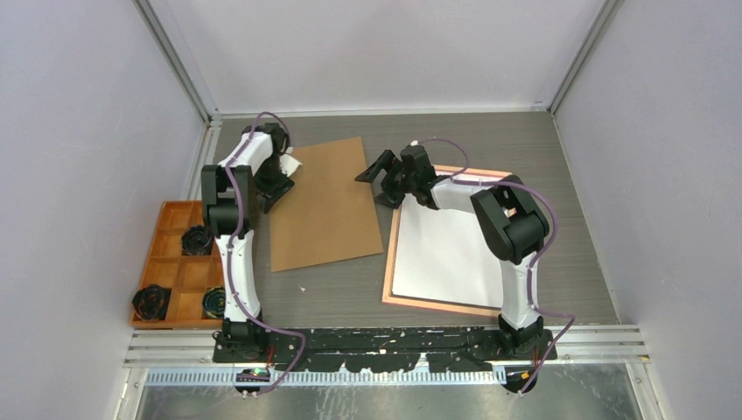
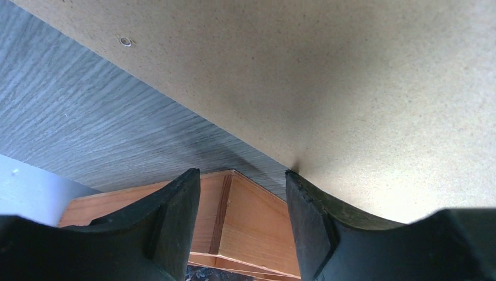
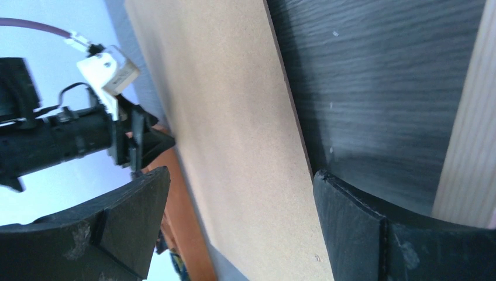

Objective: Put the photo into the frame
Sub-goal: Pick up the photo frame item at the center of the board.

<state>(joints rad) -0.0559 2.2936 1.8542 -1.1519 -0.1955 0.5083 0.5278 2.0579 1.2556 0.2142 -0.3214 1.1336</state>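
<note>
The photo (image 1: pixel 446 249) lies white back up inside the frame (image 1: pixel 390 262), whose light wood back border shows around it at the right of the table. The frame's pale edge (image 3: pixel 465 129) also shows in the right wrist view. My right gripper (image 1: pixel 381 184) (image 3: pixel 240 175) hovers open over the gap between the frame's far left corner and the brown backing board (image 1: pixel 324 206) (image 3: pixel 234 117), holding nothing. My left gripper (image 1: pixel 276 187) (image 2: pixel 240 175) is open at the board's (image 2: pixel 351 82) far left edge, with one fingertip (image 2: pixel 292 178) against that edge and nothing between the jaws.
An orange compartment tray (image 1: pixel 166 210) (image 2: pixel 257 222) sits at the left with dark round items (image 1: pixel 198 239) in some cells. Grey enclosure walls stand behind and to both sides. The left arm (image 3: pixel 58 137) shows in the right wrist view.
</note>
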